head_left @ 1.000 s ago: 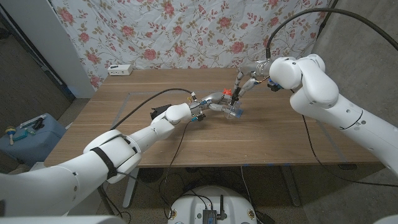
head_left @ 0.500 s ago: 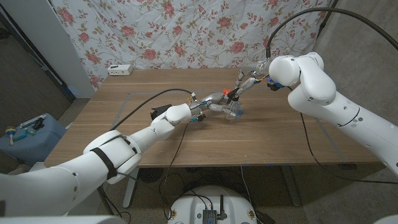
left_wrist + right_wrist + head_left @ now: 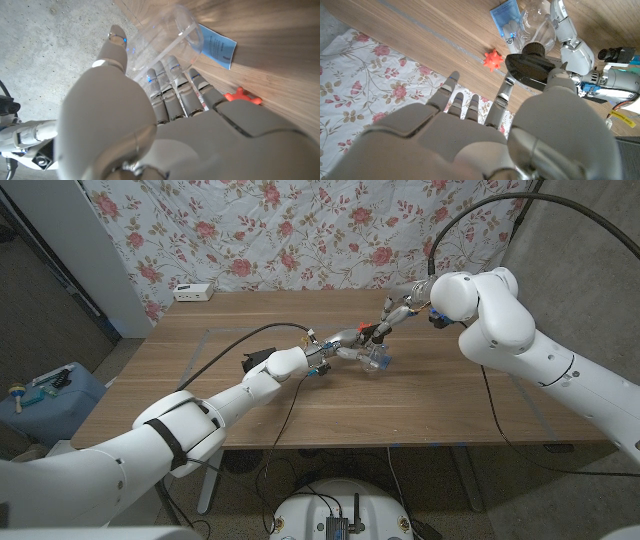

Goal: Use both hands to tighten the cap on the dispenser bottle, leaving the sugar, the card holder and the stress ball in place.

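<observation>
My left hand grips the clear dispenser bottle at mid-table, its fingers wrapped round the body. From the far right my right hand reaches down to the black cap, which sits between its thumb and fingers. The orange spiky stress ball lies on the wood just beyond the bottle, also seen as the stress ball. A blue sugar packet lies beside the bottle's base. I cannot make out the card holder.
A white box sits at the table's back left corner. A floral cloth hangs behind the table. A blue case stands on the floor to the left. Cables trail from both arms over the wood.
My right hand has closed a little at the cap. The left hand and the bottle stay where they were.
</observation>
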Tool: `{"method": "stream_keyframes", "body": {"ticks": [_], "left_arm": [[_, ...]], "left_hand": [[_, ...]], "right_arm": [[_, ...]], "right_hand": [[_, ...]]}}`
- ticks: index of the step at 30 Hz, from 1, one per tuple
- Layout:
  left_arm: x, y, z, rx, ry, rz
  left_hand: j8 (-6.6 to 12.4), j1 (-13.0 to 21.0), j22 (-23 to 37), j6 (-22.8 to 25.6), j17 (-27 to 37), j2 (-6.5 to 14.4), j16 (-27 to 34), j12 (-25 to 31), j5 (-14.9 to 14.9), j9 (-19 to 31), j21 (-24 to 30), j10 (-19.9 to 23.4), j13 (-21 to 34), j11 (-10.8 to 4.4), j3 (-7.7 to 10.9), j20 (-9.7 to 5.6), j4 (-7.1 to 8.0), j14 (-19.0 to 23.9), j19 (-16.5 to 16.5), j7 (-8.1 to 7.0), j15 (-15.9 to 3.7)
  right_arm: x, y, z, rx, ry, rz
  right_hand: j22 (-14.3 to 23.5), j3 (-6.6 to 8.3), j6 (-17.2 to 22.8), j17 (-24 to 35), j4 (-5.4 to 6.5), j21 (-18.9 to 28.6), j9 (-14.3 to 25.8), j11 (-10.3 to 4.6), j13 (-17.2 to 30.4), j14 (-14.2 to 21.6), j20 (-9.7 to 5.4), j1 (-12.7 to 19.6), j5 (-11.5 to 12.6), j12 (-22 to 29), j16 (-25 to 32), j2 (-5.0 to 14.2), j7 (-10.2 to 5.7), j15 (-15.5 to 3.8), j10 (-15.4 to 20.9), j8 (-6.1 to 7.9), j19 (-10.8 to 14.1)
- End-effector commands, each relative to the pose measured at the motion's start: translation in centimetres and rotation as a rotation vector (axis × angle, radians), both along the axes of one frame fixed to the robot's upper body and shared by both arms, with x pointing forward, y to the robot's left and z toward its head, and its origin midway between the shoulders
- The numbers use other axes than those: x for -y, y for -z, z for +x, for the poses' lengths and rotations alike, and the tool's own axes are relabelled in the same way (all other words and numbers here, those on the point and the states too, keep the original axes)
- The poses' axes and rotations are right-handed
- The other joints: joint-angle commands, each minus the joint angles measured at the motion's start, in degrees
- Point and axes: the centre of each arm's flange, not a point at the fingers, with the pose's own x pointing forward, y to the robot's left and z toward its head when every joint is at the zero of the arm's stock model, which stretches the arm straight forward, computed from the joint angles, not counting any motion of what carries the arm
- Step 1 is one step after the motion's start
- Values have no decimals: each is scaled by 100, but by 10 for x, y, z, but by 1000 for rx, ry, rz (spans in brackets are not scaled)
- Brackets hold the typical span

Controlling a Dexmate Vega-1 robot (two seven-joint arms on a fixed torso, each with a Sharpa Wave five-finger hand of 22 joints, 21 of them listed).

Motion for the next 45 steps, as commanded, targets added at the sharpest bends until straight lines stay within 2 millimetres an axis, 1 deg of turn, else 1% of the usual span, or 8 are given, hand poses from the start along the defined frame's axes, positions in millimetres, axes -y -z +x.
{"method": "stream_keyframes", "body": {"ticks": [1, 4, 13, 24, 28, 37, 41, 45], "left_arm": [[-1, 2, -1, 0, -3, -4], [-1, 3, -2, 1, -4, -5], [-2, 4, -3, 1, -5, -10], [-3, 4, -2, -6, -5, -10], [-3, 4, 0, -6, -5, -9], [-3, 3, 1, -8, -4, -11], [-3, 3, 1, -10, -4, -10], [-3, 4, 1, -12, -4, -9]], "left_hand": [[50, -346, 17, 500, 20, 586, 38, 36, 1, 25, 2, 41, 5, -3, 380, -429, 358, 56, 6, -184, -422], [50, -343, 17, 500, 22, 586, 40, 35, 1, 25, 4, 41, 5, -2, 380, -428, 356, 58, 11, -181, -433], [48, -339, 17, 498, 22, 596, 42, 36, 3, 26, 2, 44, 7, -4, 388, -428, 357, 63, 8, -183, -425], [45, -331, 17, 494, 21, 596, 40, 33, 4, 26, 3, 44, 8, -3, 394, -420, 352, 61, 9, -193, -421], [43, -328, 17, 489, 20, 600, 37, 34, 5, 26, 5, 44, 10, -3, 398, -422, 351, 56, 15, -184, -414], [42, -322, 17, 490, 23, 606, 41, 32, 7, 26, 4, 43, 11, -2, 402, -413, 351, 60, 13, -175, -418], [47, -317, 17, 504, 23, 606, 39, 33, 8, 26, 4, 45, 13, -1, 404, -412, 348, 54, 14, -191, -419], [49, -315, 17, 509, 23, 608, 42, 32, 9, 26, 3, 43, 14, 3, 406, -412, 347, 61, 14, -182, -416]], "right_arm": [[-4, 5, -5, 34, 14, 23], [-6, 8, -7, 50, 18, 19], [-15, 15, -14, 106, 41, 16], [-23, 20, -17, 187, 69, 3], [-24, 21, -18, 216, 78, -1], [-29, 22, -18, 266, 95, -14], [-31, 23, -18, 293, 106, -18], [-32, 22, -18, 310, 106, -14]], "right_hand": [[20, -40, 181, 21, 73, 62, -10, 13, -3, 154, -1, -72, -31, 64, 64, -6, -4, -23, 185, 63, 122], [20, -57, 297, 18, 89, 69, -20, 2, -4, 219, -10, -101, -45, 73, 80, 1, 54, -53, 254, 90, 178], [21, -112, 591, 0, 119, 83, -49, 16, -9, 468, 15, -160, -90, 131, 134, 10, 107, -155, 563, 132, 362], [22, -150, 1250, -41, 115, 87, -80, -13, -17, 864, -7, -135, -144, 187, 197, 56, 216, -313, 1004, 263, 625], [23, -148, 1480, -54, 97, 89, -89, -76, -21, 1017, -29, -91, -157, 203, 220, 84, 252, -399, 1159, 304, 720], [25, -113, 1955, -80, 37, 84, -103, -89, -28, 1270, -79, 57, -179, 235, 238, 165, 322, -483, 1483, 384, 888], [26, -77, 2157, -88, 1, 76, -110, -202, -31, 1418, -112, 153, -191, 253, 252, 233, 323, -542, 1666, 404, 961], [27, -37, 2357, -96, -43, 90, -117, -228, -35, 1536, -135, 260, -207, 259, 251, 296, 366, -588, 1820, 422, 1084]]}}
